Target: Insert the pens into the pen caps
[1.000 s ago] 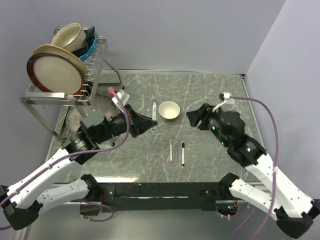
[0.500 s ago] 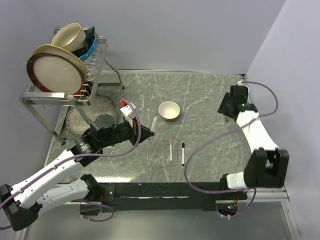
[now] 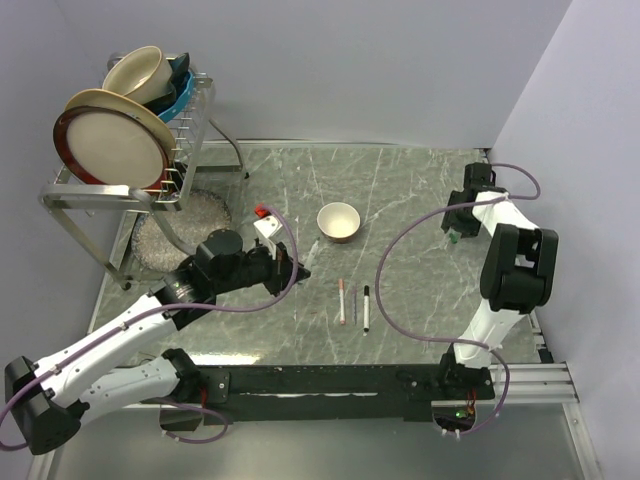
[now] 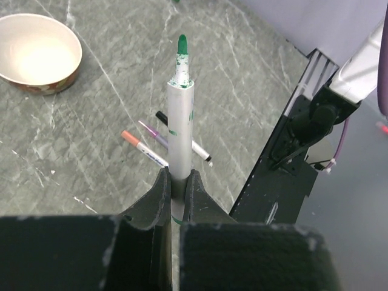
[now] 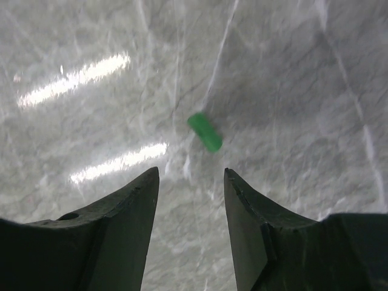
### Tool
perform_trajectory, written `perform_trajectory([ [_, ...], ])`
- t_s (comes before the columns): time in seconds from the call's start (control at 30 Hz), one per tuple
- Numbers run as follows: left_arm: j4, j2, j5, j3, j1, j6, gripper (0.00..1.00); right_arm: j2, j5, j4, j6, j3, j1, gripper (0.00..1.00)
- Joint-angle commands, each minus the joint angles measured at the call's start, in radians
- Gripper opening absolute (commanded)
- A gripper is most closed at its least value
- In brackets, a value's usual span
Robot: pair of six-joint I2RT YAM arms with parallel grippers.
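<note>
Grey marbled counter (image 3: pixel 420 180) carries all items. Nearest the arm bases, two white-barrelled pens lie side by side, close together at mid-counter: one with a red end (image 3: pixel 342 301) and one with a black end (image 3: pixel 366 309). A thinner purple stick (image 3: pixel 353 300) lies between them. Whether the coloured ends are caps cannot be told.

Just beyond and to the left of these, the left hand (image 4: pixel 177 179) is pressed together on the green-tipped pen (image 4: pixel 180 121). Its two black fingers (image 4: pixel 159 197) pinch the lower barrel, one on each side. The barrel extends straight out from the fingertips. The green tip is uncapped and points away from the hand, towards the far right. Green smears mark the white collar under the tip. In the left wrist view the loose pens appear behind the held barrel.

Farther on, a small cream bowl (image 3: pixel 338 237) stands upright near mid-counter, apart from the held pen.

At the far right of the counter, the right hand (image 5: pixel 191 171) hangs above the surface with its fingers spread and nothing between them. The green cap (image 5: pixel 205 132) lies on its side on the counter just beyond the fingertips, touching neither finger. It is well apart from the green-tipped pen.

At the far left corner, a wire dish rack (image 3: pixel 190 130) holds plates (image 3: pixel 110 140) on edge.
</note>
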Motion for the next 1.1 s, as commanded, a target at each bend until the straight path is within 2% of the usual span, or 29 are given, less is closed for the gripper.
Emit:
perform_trajectory([
  [0.0,0.034,0.004,0.018,0.006,0.004,0.041,0.01,0.059,0.001,-0.003,-0.074,0.088,-0.018,0.55],
  [0.37,0.031,-0.005,-0.005,0.002,0.012,0.050,0.01,0.165,-0.067,-0.005,-0.088,0.132,-0.043,0.51],
  [0.57,0.025,-0.011,-0.011,0.005,0.017,0.056,0.01,0.187,-0.064,-0.019,-0.066,0.138,-0.032,0.37],
  [0.6,0.026,-0.013,-0.013,0.003,0.018,0.056,0.01,0.184,-0.062,-0.017,-0.063,0.134,-0.028,0.32],
  [0.83,0.019,-0.042,-0.051,0.000,0.021,0.061,0.01,0.136,-0.014,-0.036,-0.007,0.079,0.055,0.16],
  [1.07,0.010,-0.070,-0.091,-0.004,0.021,0.065,0.01,-0.009,-0.054,0.018,0.105,-0.125,0.207,0.08],
])
